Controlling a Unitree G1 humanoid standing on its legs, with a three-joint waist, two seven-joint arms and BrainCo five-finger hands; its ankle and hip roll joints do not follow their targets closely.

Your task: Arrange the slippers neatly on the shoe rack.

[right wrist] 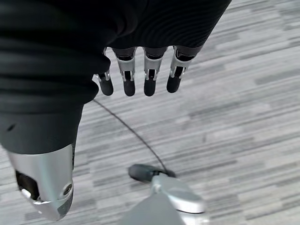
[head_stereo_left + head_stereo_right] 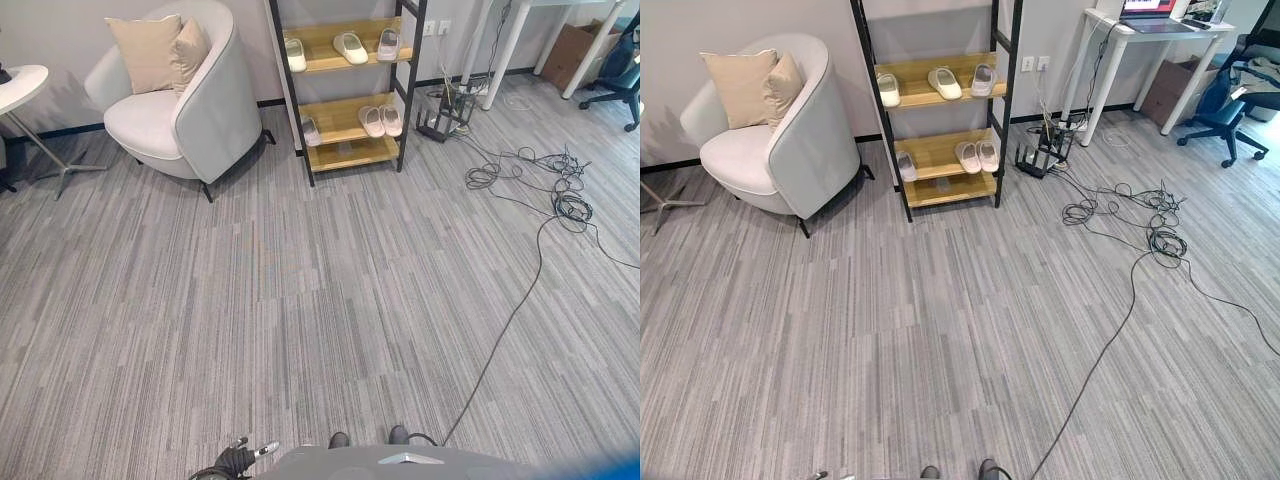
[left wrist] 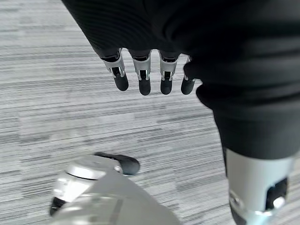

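The slippers (image 2: pixel 350 46) sat far ahead on the shoe rack (image 2: pixel 345 115) — three above, three below; left hand (image 3: pixel 145 70) and right hand (image 1: pixel 136 75) hung with fingers loosely straight, holding nothing.

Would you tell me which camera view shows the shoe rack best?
The right eye view: more of the shoe rack stands in frame there. The left eye view shows it nearer the top edge. Both wrist views face the floor.

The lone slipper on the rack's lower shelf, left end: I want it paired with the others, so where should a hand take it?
Probably across its sides at the middle. The lone slipper lies lengthwise, front to back, beside the rack's left post, so come from the open front, fingers over the top.
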